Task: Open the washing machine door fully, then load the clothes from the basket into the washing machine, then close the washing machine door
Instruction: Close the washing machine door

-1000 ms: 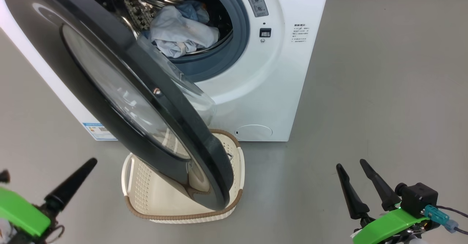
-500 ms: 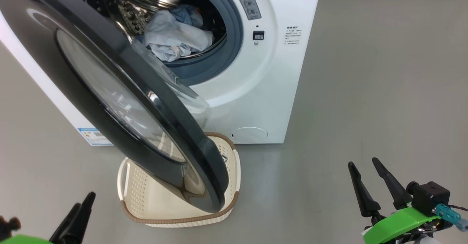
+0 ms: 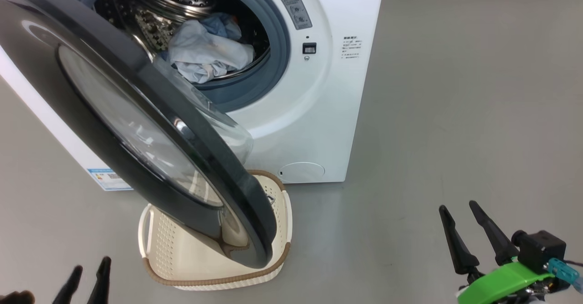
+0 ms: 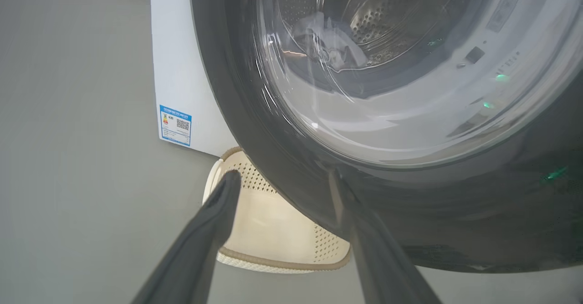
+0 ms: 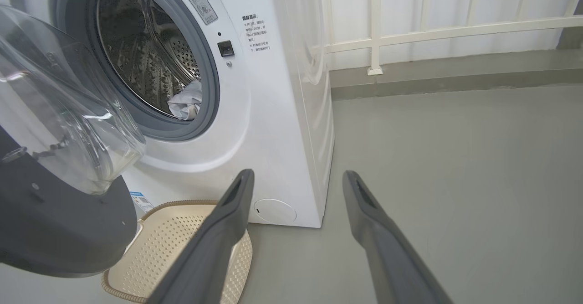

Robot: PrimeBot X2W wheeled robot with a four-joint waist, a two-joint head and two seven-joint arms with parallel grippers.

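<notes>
The washing machine [image 3: 319,112] stands with its door [image 3: 136,131] swung partly out, the black rim hanging over the basket [image 3: 182,263]. Light blue and white clothes [image 3: 207,53] lie in the steel drum. The part of the basket floor that shows is bare. My left gripper [image 3: 89,270] is open at the lower left, short of the basket. In the left wrist view the left gripper [image 4: 282,176] points at the door [image 4: 410,203], with the basket [image 4: 268,231] below it. My right gripper [image 3: 457,206] is open over bare floor, right of the machine [image 5: 273,112].
Grey floor stretches wide to the right of the machine. A white railing [image 5: 410,35] runs along the wall behind a low kerb. The door's clear glass bowl [image 5: 59,126] bulges toward the drum opening. A blue label [image 4: 175,124] sits low on the machine's side.
The head camera has shifted, so the whole scene slid left. My left gripper has sunk toward the bottom left corner and now shows two fingertips. The door has not swung.
</notes>
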